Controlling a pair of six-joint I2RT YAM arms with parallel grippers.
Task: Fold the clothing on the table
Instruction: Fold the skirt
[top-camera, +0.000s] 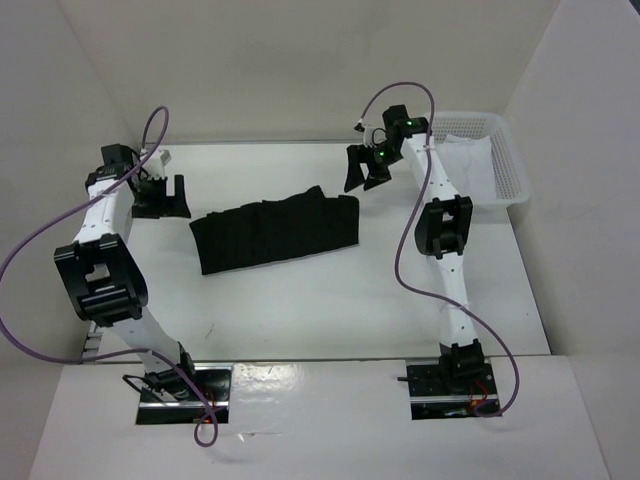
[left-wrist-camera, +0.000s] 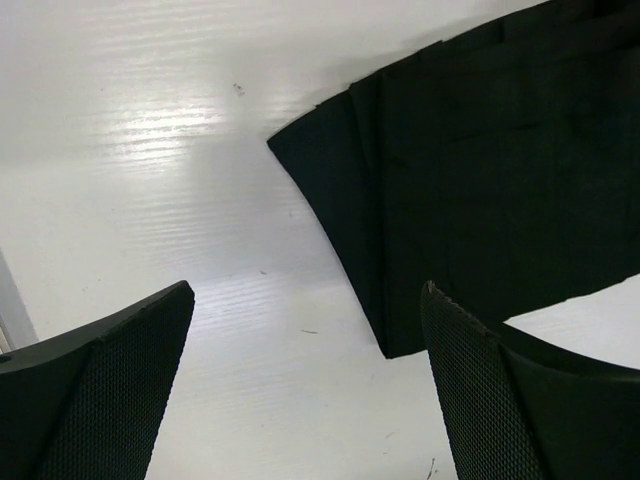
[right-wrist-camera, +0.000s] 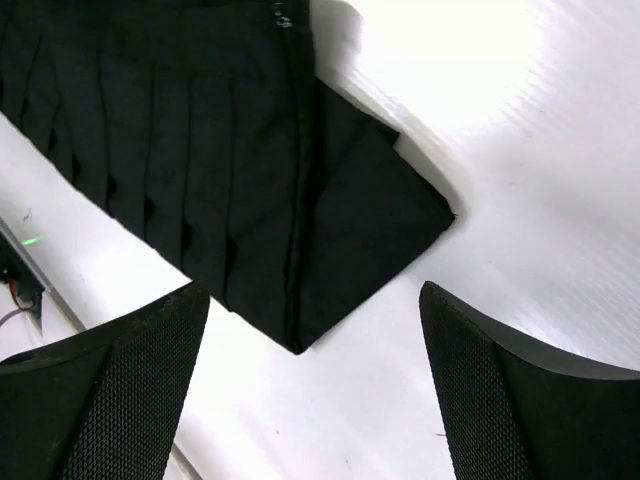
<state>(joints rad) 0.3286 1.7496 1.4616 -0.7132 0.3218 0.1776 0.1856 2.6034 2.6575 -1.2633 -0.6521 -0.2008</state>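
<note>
The clothing, a black pleated garment, lies flat as a folded band across the middle of the white table. My left gripper hovers just off its left end, jaws open and empty; in the left wrist view the clothing fills the upper right, clear of the fingers. My right gripper hangs above the garment's far right corner, open with nothing held. In the right wrist view the clothing's corner lies beyond the fingertips.
A white mesh basket with a white cloth in it stands at the back right. White walls enclose the table on the far, left and right sides. Purple cables loop from both arms.
</note>
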